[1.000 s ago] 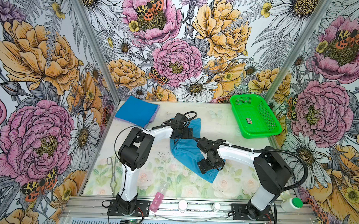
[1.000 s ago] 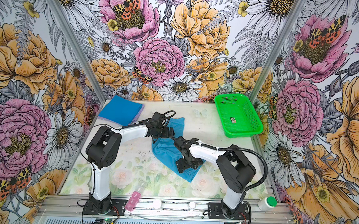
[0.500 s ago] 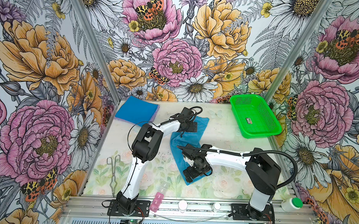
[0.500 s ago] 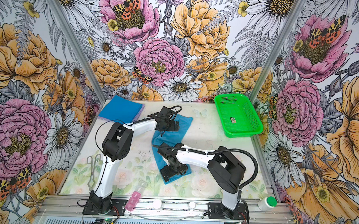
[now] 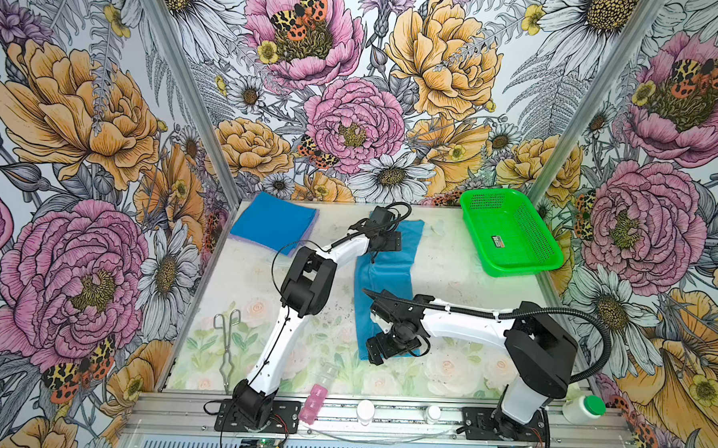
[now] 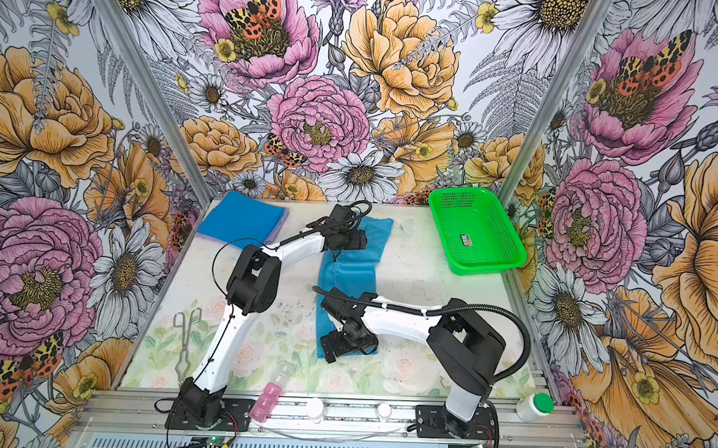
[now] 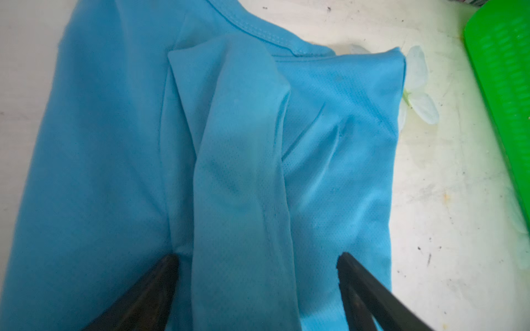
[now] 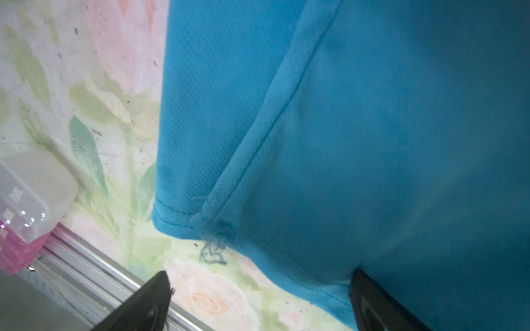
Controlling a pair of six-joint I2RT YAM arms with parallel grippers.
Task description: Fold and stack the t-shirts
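A teal-blue t-shirt [image 5: 388, 272] [image 6: 353, 270] lies mid-table as a long narrow strip running from back to front. My left gripper [image 5: 390, 241] [image 7: 257, 256] hovers open over its far collar end, with its fingers either side of a folded-in sleeve [image 7: 241, 172]. My right gripper [image 5: 389, 347] [image 8: 260, 272] stands open at the near hem. One of its fingers is over the bare table and the other over the cloth [image 8: 372, 114]. Neither gripper holds the cloth. At the back left a folded deeper-blue shirt [image 5: 274, 225] sits on a lavender one, of which only the edge shows.
A green mesh basket [image 5: 511, 236] stands at the back right. Metal tongs [image 5: 225, 344] lie at the front left. A pink and clear pill box [image 5: 316, 393] sits by the front rail, close to the shirt's hem. A white bottle with a green cap [image 5: 582, 407] stands at the front right.
The teal-blue shirt went from a slanted, bunched shape to a straight long strip. The left gripper moved toward the back, the right gripper toward the front left hem.
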